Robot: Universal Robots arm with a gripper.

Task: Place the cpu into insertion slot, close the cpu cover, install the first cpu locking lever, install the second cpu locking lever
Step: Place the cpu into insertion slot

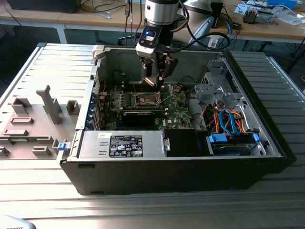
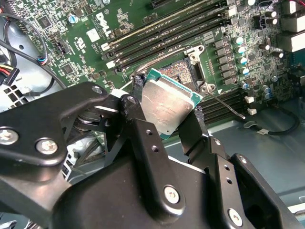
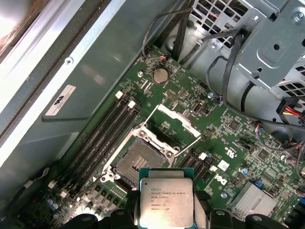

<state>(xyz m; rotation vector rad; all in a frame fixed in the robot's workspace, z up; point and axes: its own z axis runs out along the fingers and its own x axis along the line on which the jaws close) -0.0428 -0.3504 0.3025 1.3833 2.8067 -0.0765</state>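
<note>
I am clamping my black two-fingered gripper (image 2: 167,99) on opposite edges of the cpu (image 3: 166,202), a thin flat square chip with a grey-silver metal top. I am holding it above the green motherboard (image 3: 224,143) inside the open black computer case (image 1: 181,167). The chip is hanging just beside the bare square insertion slot (image 3: 138,160) near the motherboard's middle, apart from it, while the cpu cover (image 3: 175,125), a square silver metal frame, is standing swung open on the slot's side away from the chip.
</note>
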